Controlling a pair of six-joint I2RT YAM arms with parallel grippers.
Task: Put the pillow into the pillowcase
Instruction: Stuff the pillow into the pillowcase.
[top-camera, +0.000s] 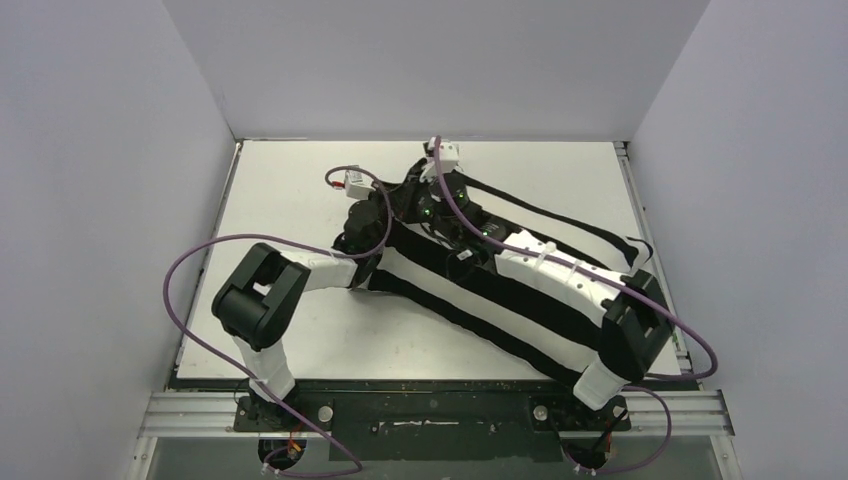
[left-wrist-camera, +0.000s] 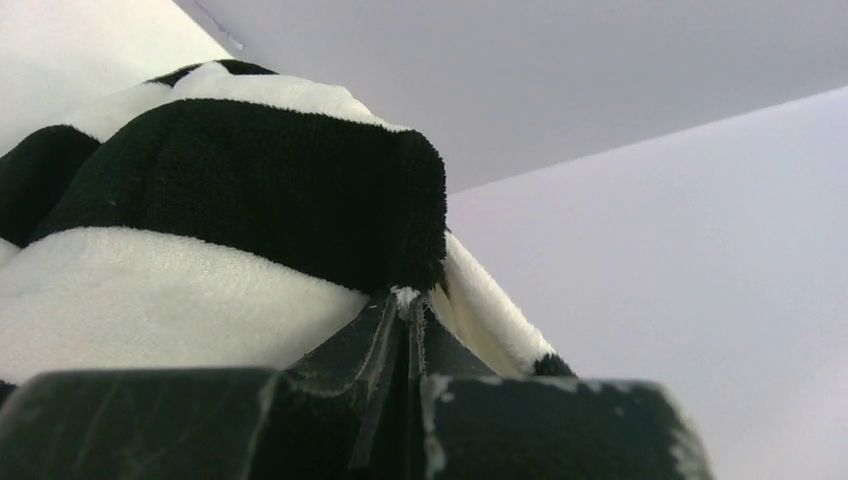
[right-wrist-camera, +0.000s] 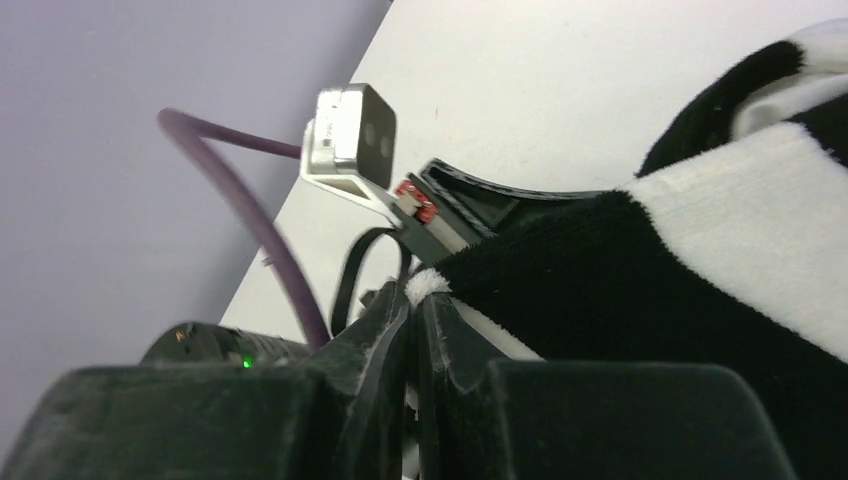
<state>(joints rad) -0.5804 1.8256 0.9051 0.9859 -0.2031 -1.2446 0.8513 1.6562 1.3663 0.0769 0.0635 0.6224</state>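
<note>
Left gripper (left-wrist-camera: 405, 312): jaws pressed together, pinching a nub at the edge of the soft pillowcase (top-camera: 480, 300) with broad black and white stripes. Right gripper (right-wrist-camera: 421, 300) same, jaws tight on a fold of that edge, black pile bulging just past the tips. The two pinch points sit close together at the cloth's far-left end, over the flat white table (top-camera: 300, 330)

Pillowcase long axis is diagonal: gripped end points far-centre, other end lies near-right by the right arm's base. Stripes run along that axis. In the left wrist view the cloth humps up above the fingers, with a black stripe over a white one

The white and black right arm (top-camera: 560, 275) lies along the top of the pillowcase for most of its length and hides the stripes beneath it. The left arm (top-camera: 300, 272) reaches in from the left to the gripped end. A narrow black stripe marks the pillowcase's far edge beyond the right arm, roughly parallel to it. Purple cables (top-camera: 185, 285) loop off both arms. The silver camera box (right-wrist-camera: 350, 130) on the left wrist sits just beyond the right fingers

Contents: the sleeve looks plump and filled, so the plain off-white pillow is probably inside, but none of its fabric shows in any view
</note>
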